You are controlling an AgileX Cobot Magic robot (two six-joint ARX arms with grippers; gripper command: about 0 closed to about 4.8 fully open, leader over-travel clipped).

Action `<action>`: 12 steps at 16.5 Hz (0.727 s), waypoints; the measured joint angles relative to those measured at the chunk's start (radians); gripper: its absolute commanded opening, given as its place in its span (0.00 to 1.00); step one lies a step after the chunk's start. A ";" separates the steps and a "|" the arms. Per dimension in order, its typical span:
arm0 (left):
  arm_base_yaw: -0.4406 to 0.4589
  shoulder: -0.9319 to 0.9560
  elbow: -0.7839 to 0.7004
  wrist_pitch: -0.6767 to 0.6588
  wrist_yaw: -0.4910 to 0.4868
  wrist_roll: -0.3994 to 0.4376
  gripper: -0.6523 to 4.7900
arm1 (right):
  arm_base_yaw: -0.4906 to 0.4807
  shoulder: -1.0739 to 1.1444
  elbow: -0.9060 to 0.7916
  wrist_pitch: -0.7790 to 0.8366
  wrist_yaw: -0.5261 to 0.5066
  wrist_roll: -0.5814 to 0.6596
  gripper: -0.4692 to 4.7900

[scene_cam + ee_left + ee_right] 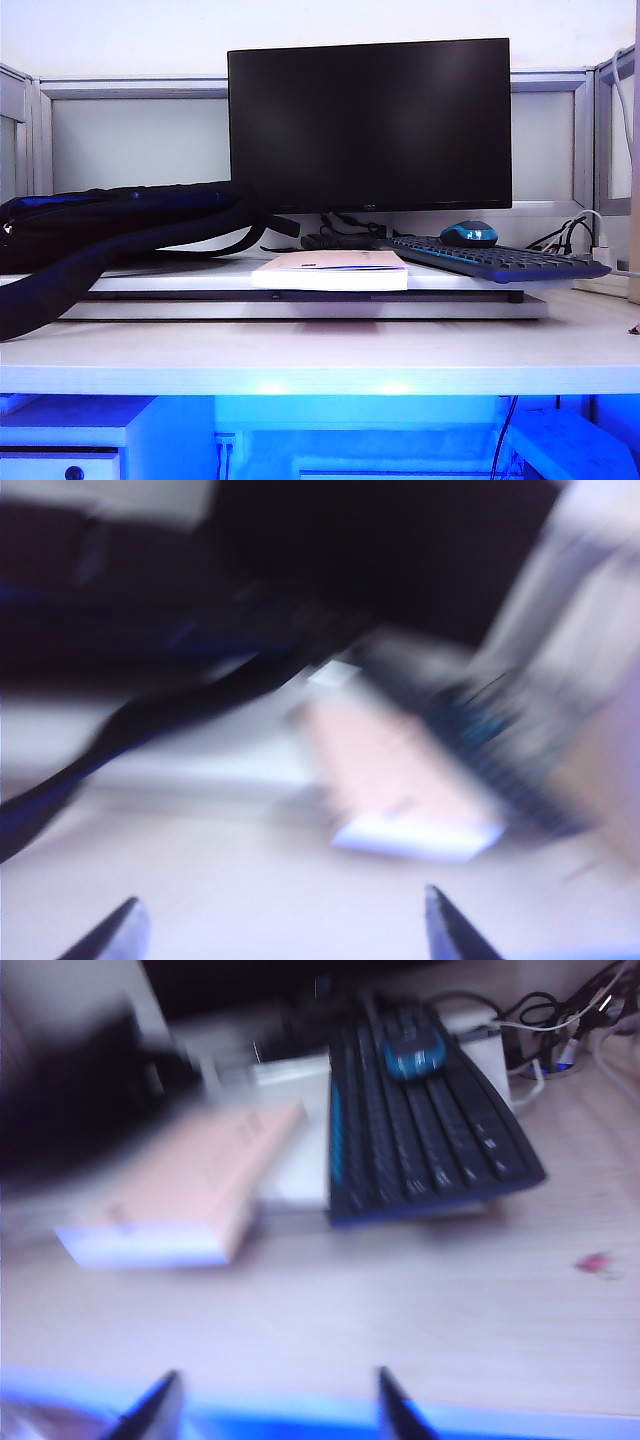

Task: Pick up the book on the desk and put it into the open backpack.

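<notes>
White desk [320,355] fills the lower frame, and on it nothing is done yet: the book [332,270] lies at centre on the raised platform [300,305], and the backpack [110,225] slumps at middle left. Our left gripper [280,930] and right gripper [270,1405] hang apart from both, jaws spread and empty. We still must grasp, carry and insert. A keyboard [500,262] sits just right of the book, a strap [215,245] just left.

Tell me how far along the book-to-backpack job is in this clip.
Nothing is done yet. The book lies on the raised white board beside the keyboard, apart from the backpack. Left claw and right claw hang open and empty short of the desk. Reaching, grasping, carrying and inserting all remain.
</notes>
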 measured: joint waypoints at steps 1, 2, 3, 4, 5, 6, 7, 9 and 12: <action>0.000 0.000 0.000 0.051 0.014 -0.052 0.80 | 0.000 0.000 0.000 0.021 0.000 0.083 0.60; 0.000 0.000 0.000 0.090 0.016 -0.096 0.80 | 0.000 0.000 0.000 0.037 -0.002 0.154 0.62; 0.000 0.000 0.000 0.127 0.016 -0.145 0.80 | 0.000 0.000 0.000 0.058 -0.016 0.244 0.63; 0.000 0.000 0.000 0.159 0.015 -0.186 0.80 | 0.000 0.000 0.000 0.072 -0.027 0.308 0.63; 0.000 0.000 0.000 0.188 0.006 -0.219 0.81 | 0.000 0.000 0.000 0.095 -0.046 0.378 0.63; 0.000 0.000 0.000 0.211 -0.021 -0.263 0.81 | 0.000 0.000 0.000 0.115 -0.058 0.439 0.63; 0.000 0.000 0.000 0.232 -0.056 -0.316 0.82 | 0.000 0.000 0.000 0.131 -0.069 0.502 0.63; 0.000 0.001 0.002 0.278 -0.099 -0.404 0.87 | 0.000 0.000 0.000 0.171 -0.087 0.610 0.63; 0.000 0.007 0.096 0.288 -0.113 -0.447 0.87 | 0.000 0.000 0.000 0.322 -0.108 0.685 0.63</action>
